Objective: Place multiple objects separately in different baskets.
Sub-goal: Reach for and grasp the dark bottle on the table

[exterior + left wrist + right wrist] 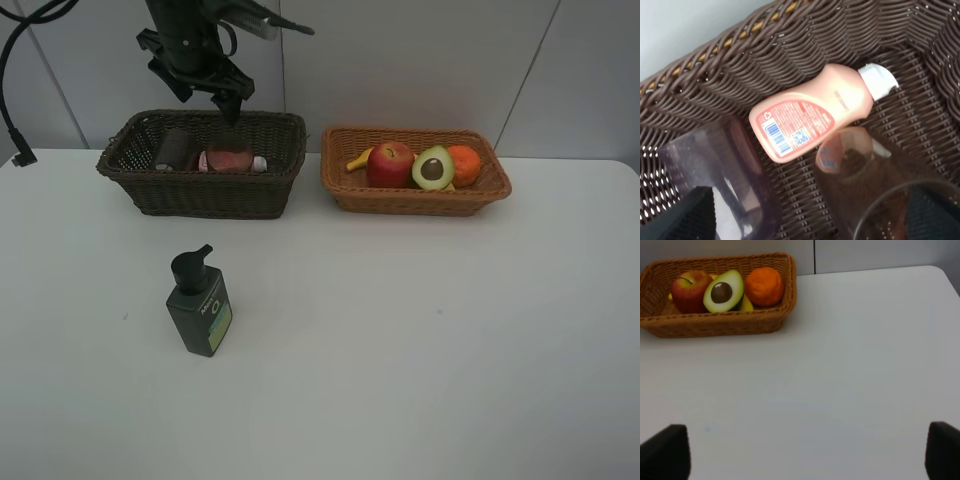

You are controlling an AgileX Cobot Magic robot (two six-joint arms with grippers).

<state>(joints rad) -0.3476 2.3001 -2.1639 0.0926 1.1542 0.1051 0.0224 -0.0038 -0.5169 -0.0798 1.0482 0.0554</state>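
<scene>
A dark green pump bottle point(200, 305) stands upright and alone on the white bench point(420, 340), in front of the dark brown basket point(205, 190), which holds a small pink bottle point(815, 112) lying on its side between two translucent cups point(715, 175). The light tan basket point(415, 195) beside it holds a red apple point(390, 165), halved avocado point(433, 168), orange point(464, 163) and banana point(359, 159). The left pincer point(205, 95) hangs released above the dark basket, well apart from the pump bottle; the right pincer point(800, 450) is spread wide over bare bench.

pump bottle point(200, 305) on table point(420, 340), before left basket point(205, 190).
</scene>
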